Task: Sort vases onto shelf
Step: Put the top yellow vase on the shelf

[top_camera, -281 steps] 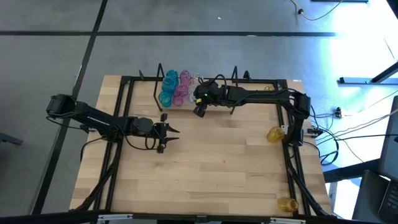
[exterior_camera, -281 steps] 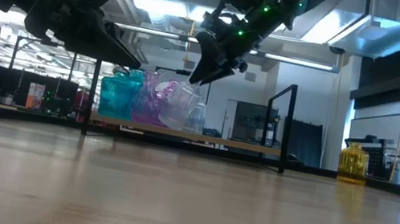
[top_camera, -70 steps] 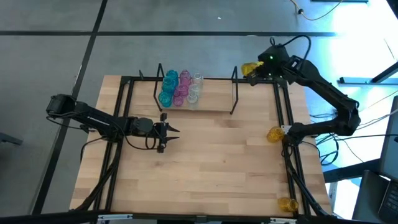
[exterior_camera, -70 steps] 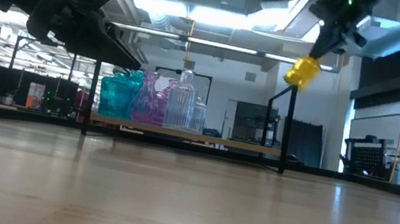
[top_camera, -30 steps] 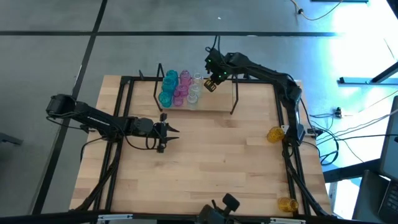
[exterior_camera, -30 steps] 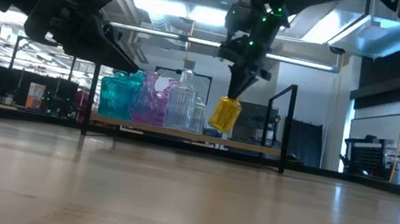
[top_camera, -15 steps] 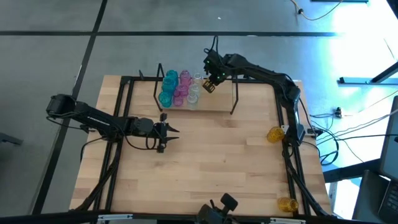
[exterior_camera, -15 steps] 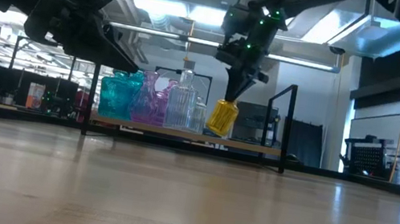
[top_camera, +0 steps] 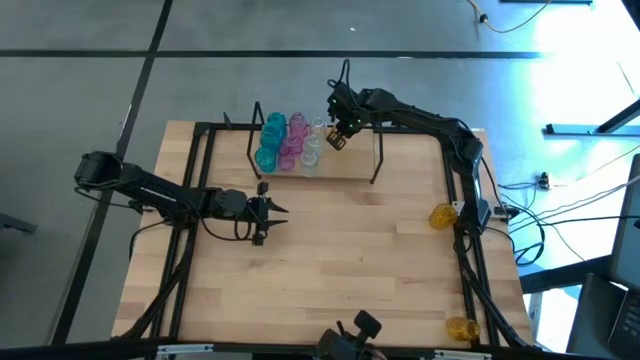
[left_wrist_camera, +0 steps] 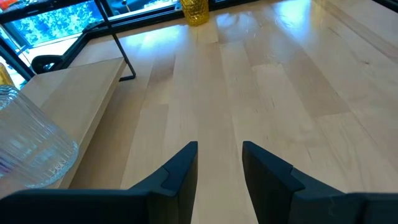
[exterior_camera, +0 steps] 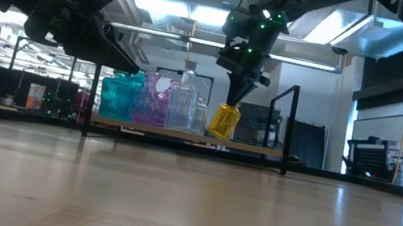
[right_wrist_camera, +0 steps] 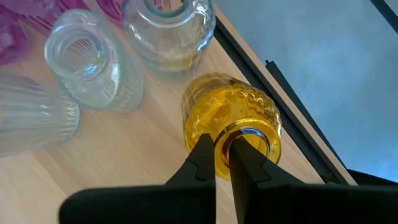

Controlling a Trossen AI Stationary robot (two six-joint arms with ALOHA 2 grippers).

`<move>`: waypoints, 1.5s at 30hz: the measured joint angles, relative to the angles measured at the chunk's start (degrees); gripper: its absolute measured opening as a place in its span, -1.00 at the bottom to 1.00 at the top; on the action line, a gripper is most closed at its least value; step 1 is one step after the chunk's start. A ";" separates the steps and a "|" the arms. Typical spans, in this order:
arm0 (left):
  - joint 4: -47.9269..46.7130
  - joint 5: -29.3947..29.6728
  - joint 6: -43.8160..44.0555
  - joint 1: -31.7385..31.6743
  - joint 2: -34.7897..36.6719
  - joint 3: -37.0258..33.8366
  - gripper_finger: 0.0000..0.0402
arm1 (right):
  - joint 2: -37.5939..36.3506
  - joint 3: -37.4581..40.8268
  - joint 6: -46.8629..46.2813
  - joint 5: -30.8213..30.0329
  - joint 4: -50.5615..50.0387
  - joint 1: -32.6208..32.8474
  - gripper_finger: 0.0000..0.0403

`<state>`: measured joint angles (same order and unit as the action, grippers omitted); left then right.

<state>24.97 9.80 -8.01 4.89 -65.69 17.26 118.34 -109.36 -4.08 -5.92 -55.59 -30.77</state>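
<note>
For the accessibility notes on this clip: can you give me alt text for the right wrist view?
The right gripper pinches the rim of a yellow vase, holding it over the light-wood shelf near its edge. Clear vases stand beside it, pink vases beyond them.

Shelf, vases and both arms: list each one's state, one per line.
Right gripper: shut on the yellow vase, jaws on its rim, just above the shelf.
Shelved vases: teal, pink, clear, grouped upright.
Two spare yellow vases: standing at the table's right edge.
Left gripper: empty, idle over the table.
</note>
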 joint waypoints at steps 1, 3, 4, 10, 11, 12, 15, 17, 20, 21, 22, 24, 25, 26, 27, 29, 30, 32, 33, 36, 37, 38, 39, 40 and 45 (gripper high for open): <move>0.00 0.00 -0.01 0.01 0.00 0.00 -0.41 | 0.00 0.00 0.00 0.12 0.10 -0.01 -0.97; 0.00 0.00 0.00 0.01 0.00 0.00 -0.41 | 0.00 0.00 -0.02 0.79 0.15 0.01 -0.95; 0.00 0.00 -0.01 -0.01 0.00 0.00 -0.41 | 0.00 0.00 -0.04 1.01 0.27 -0.01 -0.93; -0.02 0.00 0.00 0.00 0.00 0.00 -0.41 | -0.02 0.00 -0.04 1.37 0.64 0.03 -0.67; -0.02 0.00 0.00 0.00 0.00 0.00 -0.41 | -0.06 0.00 -0.04 1.42 0.73 0.03 -0.64; -0.02 0.00 0.00 0.01 0.00 0.00 -0.41 | -0.08 0.00 -0.04 1.44 0.84 0.03 -0.61; -0.02 0.00 0.00 -0.01 0.00 0.00 -0.41 | -0.09 0.02 -0.01 1.43 1.72 0.03 -0.58; -0.02 0.00 0.00 -0.01 0.00 0.00 -0.41 | -0.09 0.02 0.04 1.44 2.36 0.03 -0.57; -0.02 0.00 0.00 -0.01 0.00 0.00 -0.41 | -0.09 0.02 0.07 1.43 3.44 0.03 -0.57; -0.02 0.00 0.00 0.01 0.00 0.00 -0.41 | -0.09 0.02 0.07 1.43 3.94 0.03 -0.57; -0.04 0.00 0.00 0.01 0.00 0.00 -0.41 | -0.09 0.02 0.09 1.43 4.49 0.03 -0.57; -0.04 0.00 0.00 0.01 0.00 0.00 -0.41 | -0.09 0.02 0.11 1.45 5.71 0.03 -0.57; -0.04 0.00 0.00 -0.01 0.00 0.00 -0.41 | -0.09 0.02 0.18 1.44 6.25 0.03 -0.57; -0.04 0.00 0.00 -0.01 0.00 0.00 -0.41 | -0.09 0.02 0.23 1.45 6.66 0.03 -0.57; -0.04 0.00 0.00 0.00 0.00 0.00 -0.41 | -0.09 0.02 0.26 1.45 6.86 0.03 -0.57; -0.07 0.00 0.00 -0.01 0.00 0.00 -0.41 | -0.09 0.02 0.28 1.45 6.98 0.03 -0.57; -0.07 0.00 0.00 -0.01 0.00 0.00 -0.41 | -0.09 0.04 0.29 1.45 6.97 0.03 -0.57; -0.09 0.00 0.00 0.01 0.00 0.00 -0.41 | -0.09 0.02 0.97 1.44 7.01 0.03 -0.57; -0.09 0.00 0.00 0.00 0.00 0.00 -0.41 | -0.09 -0.33 1.41 1.45 6.48 0.05 -0.56; -0.09 0.00 0.00 -0.01 0.00 0.00 -0.41 | -0.15 -3.16 1.60 1.40 2.71 0.47 -0.56; -0.10 0.00 -0.02 -0.01 0.00 0.00 -0.41 | -0.51 -4.00 1.59 1.32 1.41 0.54 -0.56; -0.11 -0.02 -0.02 0.00 0.00 0.00 -0.41 | -0.85 -4.57 1.57 1.10 -0.39 0.89 -0.56; -0.11 -0.02 0.00 -0.01 0.00 0.00 -0.41 | -1.17 -4.89 1.64 0.83 -2.08 1.17 -0.56; -0.12 0.00 0.00 -0.01 0.00 0.00 -0.41 | -1.57 -5.05 1.91 0.75 -3.58 1.37 -0.56; -0.44 -0.02 -0.02 0.01 0.00 0.00 -0.41 | -2.88 -5.01 2.10 -1.52 -9.46 3.06 -0.56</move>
<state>24.53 9.78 -8.03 4.91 -65.69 17.26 115.46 -114.37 -1.98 -7.44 -65.05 -27.71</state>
